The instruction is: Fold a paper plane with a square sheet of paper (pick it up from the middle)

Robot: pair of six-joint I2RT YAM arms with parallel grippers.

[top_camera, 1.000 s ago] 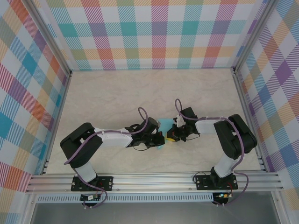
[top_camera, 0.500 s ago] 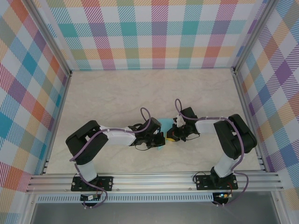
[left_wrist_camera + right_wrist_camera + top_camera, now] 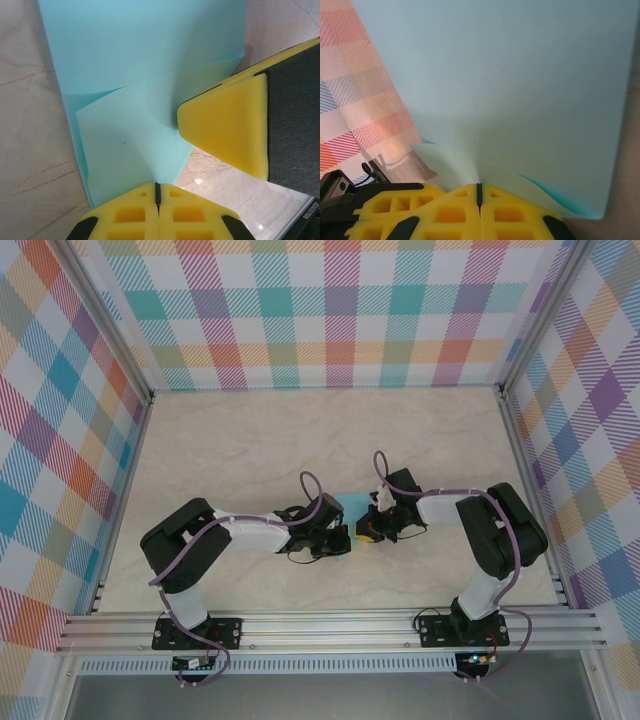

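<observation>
The square sheet of paper is light turquoise and lies on the table between my two arms, mostly hidden by them from above. In the left wrist view the sheet has a folded flap running down into my left gripper, which is shut on its edge. The right gripper's yellow finger sits on the sheet's right edge there. In the right wrist view a paler flap curls up into my right gripper, shut on it. From above, the left gripper and right gripper nearly touch. The paper plane is not made yet.
The marble-patterned table is walled by checkered panels at the back and on both sides. An aluminium rail runs along the near edge, by the arm bases. Part of the left arm shows in the right wrist view.
The left arm's elbow shifted a little to the right a second ago and has held still since. Both grippers stay shut on the paper.
</observation>
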